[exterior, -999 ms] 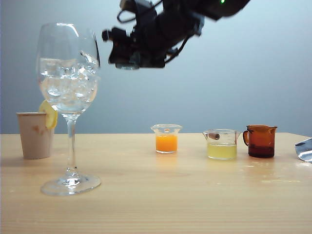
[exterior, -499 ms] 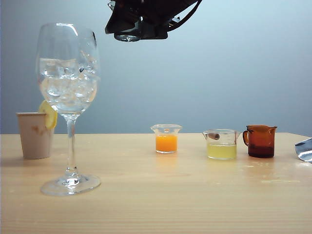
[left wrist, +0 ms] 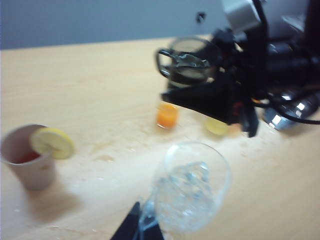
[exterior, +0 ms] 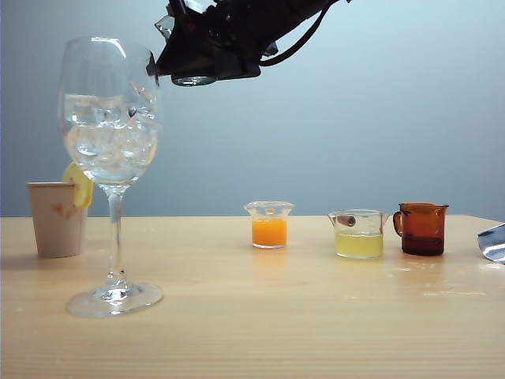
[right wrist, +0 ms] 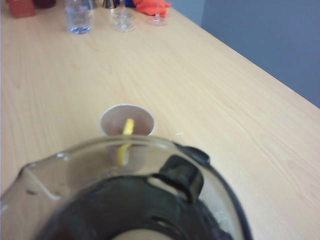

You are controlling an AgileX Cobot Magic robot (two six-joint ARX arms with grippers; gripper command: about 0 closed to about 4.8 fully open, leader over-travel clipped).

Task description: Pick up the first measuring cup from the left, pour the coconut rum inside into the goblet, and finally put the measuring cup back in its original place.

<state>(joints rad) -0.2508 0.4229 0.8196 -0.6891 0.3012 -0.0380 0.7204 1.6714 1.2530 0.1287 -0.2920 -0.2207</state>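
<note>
Measuring cup [left wrist: 189, 66] rides pinched in your right gripper [left wrist: 220, 97]; only the left wrist view shows this. Left gripper's [left wrist: 141, 231] finger spread you cannot tell. Wooden table [exterior: 316, 316], grey wall.

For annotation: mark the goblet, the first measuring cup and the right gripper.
goblet [exterior: 110, 118], exterior view, bowl.
first measuring cup [left wrist: 192, 62], left wrist view, smoky wall.
right gripper [left wrist: 212, 95], left wrist view, beneath the cup.

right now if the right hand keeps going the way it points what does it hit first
Probably the goblet. The right hand, shut on the smoky measuring cup, is high above the table and points toward the goblet's rim. The exterior view leaves depth unclear, so it might instead pass behind the rim.
</note>
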